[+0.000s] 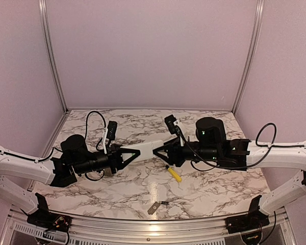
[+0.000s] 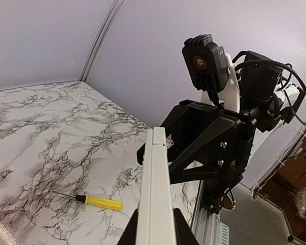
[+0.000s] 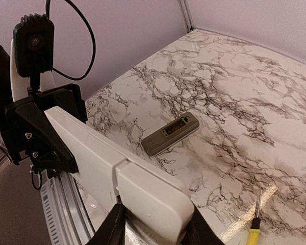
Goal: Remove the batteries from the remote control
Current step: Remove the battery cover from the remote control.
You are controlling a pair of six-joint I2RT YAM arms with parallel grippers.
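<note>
Over the counter's (image 1: 219,189) middle the remote (image 1: 141,148) is pinched, one end by the left gripper (image 1: 126,153), the other by the right gripper (image 1: 160,149). Open marble is seen toward the far edge. Batteries cannot be made out.

The top external camera sits high above and behind the arm bases. It faces the back wall and tilts down, far enough off to take in the whole marble surface (image 1: 214,190) and both arms. The left wrist camera rides close behind the left gripper (image 2: 155,230), well above the surface, and looks along the white remote (image 2: 155,173) at the right gripper (image 2: 157,148) and its camera. The right wrist camera faces the opposite way along that remote. All three views share the remote and the yellow-handled screwdriver (image 1: 174,175). The grey remote (image 3: 171,133) shows clearly only from the right wrist; from above it is perhaps hidden under the left arm.
</note>
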